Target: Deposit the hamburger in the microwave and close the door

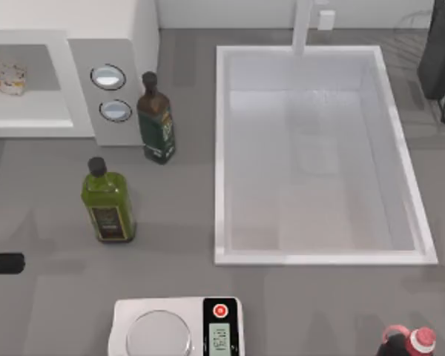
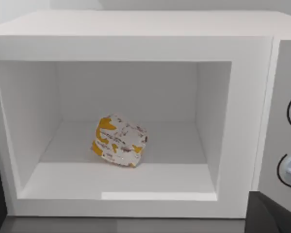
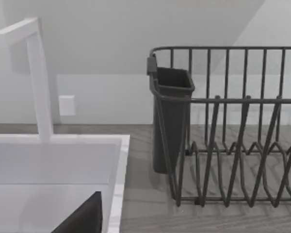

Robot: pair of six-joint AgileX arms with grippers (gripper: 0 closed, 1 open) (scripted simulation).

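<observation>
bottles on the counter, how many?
3, none seemingly hidden: dark green bottle beside the microwave knobs; lighter olive bottle nearer the front; red bottle, cut off at the front right corner.

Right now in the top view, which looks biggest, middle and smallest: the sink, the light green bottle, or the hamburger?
1. The sink, by far.
2. The light green bottle.
3. The hamburger, partly cut off by the picture's edge inside the microwave.
</observation>
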